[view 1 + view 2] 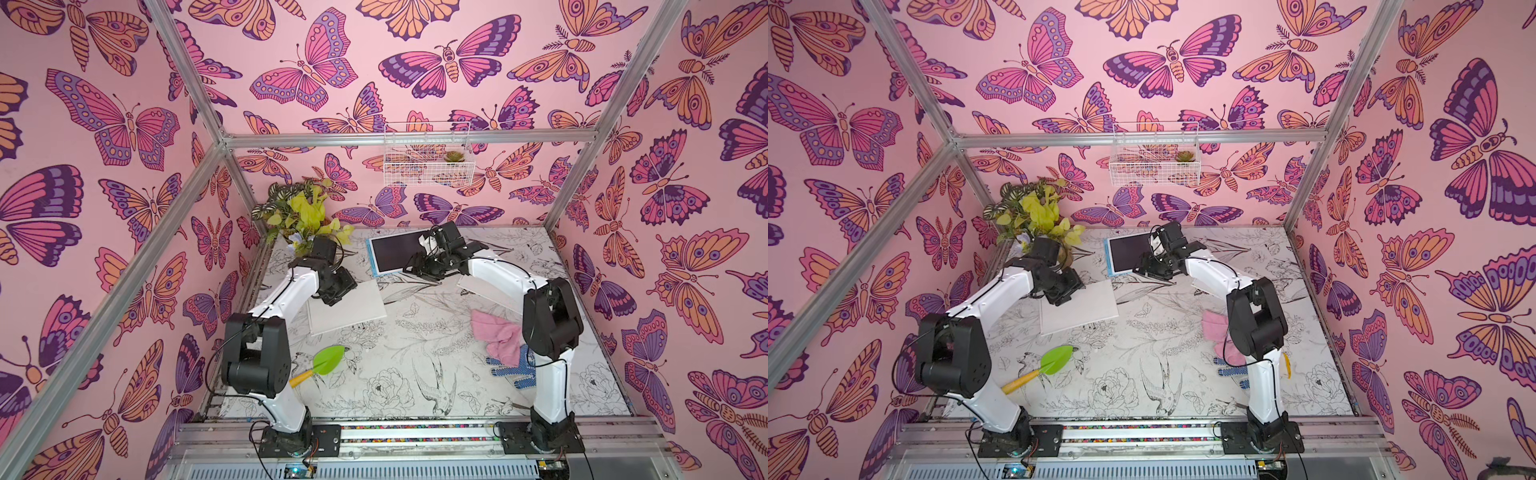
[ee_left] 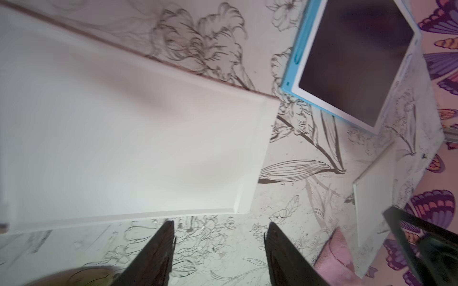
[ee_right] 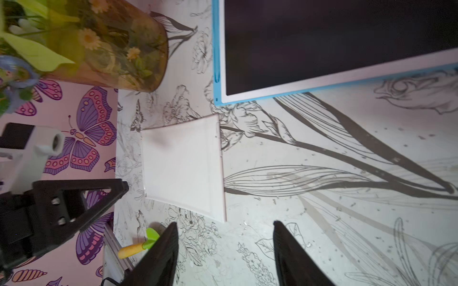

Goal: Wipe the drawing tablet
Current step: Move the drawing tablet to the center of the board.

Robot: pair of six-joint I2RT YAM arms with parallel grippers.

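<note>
Where butterfly walls (image 1: 232, 50) enclose the floral bench (image 1: 415, 332), we see left fingers (image 2: 153, 255) and right fingers (image 3: 158, 255) apart, empty, tablet (image 3: 322, 37) ahead of both.

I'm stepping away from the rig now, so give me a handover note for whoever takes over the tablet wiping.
Left gripper: open, empty, by the white tile.
Right gripper: open, empty, beside the drawing tablet.
Tablet lies flat at the table's far side, screen dark, no marks visible.
Pink cloth lies crumpled by the right arm, in neither gripper.
Done: nothing evident.
Left: pick up the cloth, wipe the screen.
</note>
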